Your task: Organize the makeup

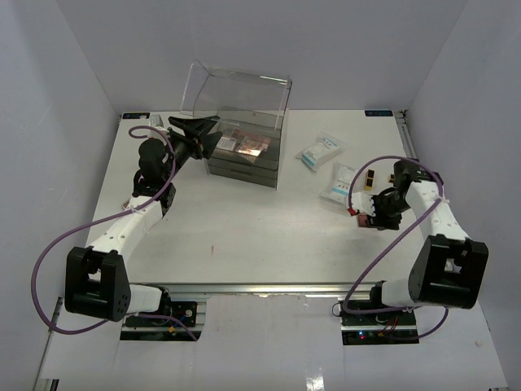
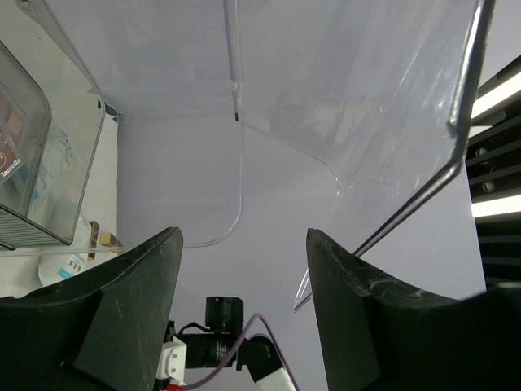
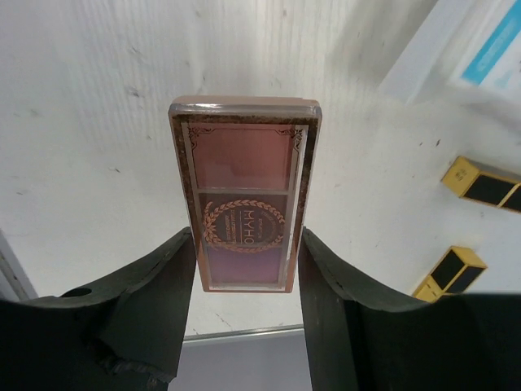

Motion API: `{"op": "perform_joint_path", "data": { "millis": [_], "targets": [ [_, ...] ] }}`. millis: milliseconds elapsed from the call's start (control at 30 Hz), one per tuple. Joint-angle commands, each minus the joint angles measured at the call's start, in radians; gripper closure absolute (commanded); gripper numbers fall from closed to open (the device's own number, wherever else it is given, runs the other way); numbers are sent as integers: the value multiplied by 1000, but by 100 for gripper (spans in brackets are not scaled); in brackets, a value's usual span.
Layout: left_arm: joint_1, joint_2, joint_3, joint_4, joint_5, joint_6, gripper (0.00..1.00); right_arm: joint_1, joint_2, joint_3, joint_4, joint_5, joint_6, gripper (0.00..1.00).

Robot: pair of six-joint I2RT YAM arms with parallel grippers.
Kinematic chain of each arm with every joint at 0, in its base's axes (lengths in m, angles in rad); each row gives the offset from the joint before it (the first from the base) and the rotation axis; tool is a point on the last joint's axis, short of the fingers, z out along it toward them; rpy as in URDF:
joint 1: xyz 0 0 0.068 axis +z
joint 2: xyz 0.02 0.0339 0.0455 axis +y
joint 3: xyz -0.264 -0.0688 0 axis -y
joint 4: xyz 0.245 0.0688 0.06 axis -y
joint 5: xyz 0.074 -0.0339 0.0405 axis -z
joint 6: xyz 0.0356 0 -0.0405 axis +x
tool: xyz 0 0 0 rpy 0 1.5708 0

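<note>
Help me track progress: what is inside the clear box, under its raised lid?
Inside the clear box, the top tray holds a few flat pink and brown palettes, lying side by side. The dark drawers below are shut, so whatever they hold cannot be seen.

The box [image 1: 244,155] is sitting at twelve o'clock on the table [image 1: 244,236]. Two packets [image 1: 320,151] [image 1: 340,185] are lying at two o'clock. At three o'clock, a palette [image 3: 244,195] is sitting between the right gripper's [image 3: 245,252] fingers, with two small tubes [image 3: 480,187] lying just beside it.

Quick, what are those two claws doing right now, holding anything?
Left gripper: open, nothing between its fingers.
Right gripper: closed on the pink palette.
</note>
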Motion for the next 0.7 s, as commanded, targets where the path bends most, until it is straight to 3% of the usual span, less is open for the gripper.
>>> {"op": "perform_joint_path", "data": {
  "millis": [0, 200, 400, 533, 667],
  "targets": [
    [6, -23, 44, 47, 10, -10, 27, 172, -130, 56, -124, -155, 122, 67],
    [5, -16, 64, 33, 10, -6, 27, 591, -193, 131, 58, -91, 477, 74],
    [1, -5, 85, 29, 12, -3, 27, 908, -28, 303, 222, 150, 664, 76],
    [1, 9, 98, 30, 14, -8, 27, 1003, 93, 435, 331, 240, 724, 76],
    [1, 22, 125, 19, 26, 6, 27, 1014, 144, 460, 529, 345, 749, 76]
  ]
}}
